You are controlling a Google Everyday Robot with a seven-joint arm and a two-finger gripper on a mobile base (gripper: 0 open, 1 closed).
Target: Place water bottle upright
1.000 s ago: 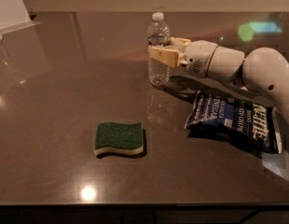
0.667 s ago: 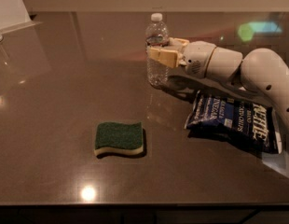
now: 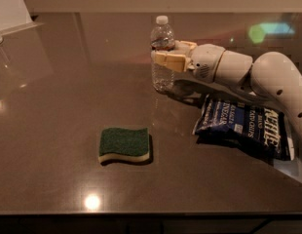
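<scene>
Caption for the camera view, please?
Gripper opens at the water bottle, upright on the table, behind a green sponge; blue chip bag beneath the arm.

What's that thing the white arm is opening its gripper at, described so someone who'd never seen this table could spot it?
On the dark table, follow the white arm in from the picture's right to its gripper at the far middle, whose beige fingers are opening at the water bottle. It is the only clear, upright thing, white-capped, unlike the flat green sponge and blue chip bag.
</scene>
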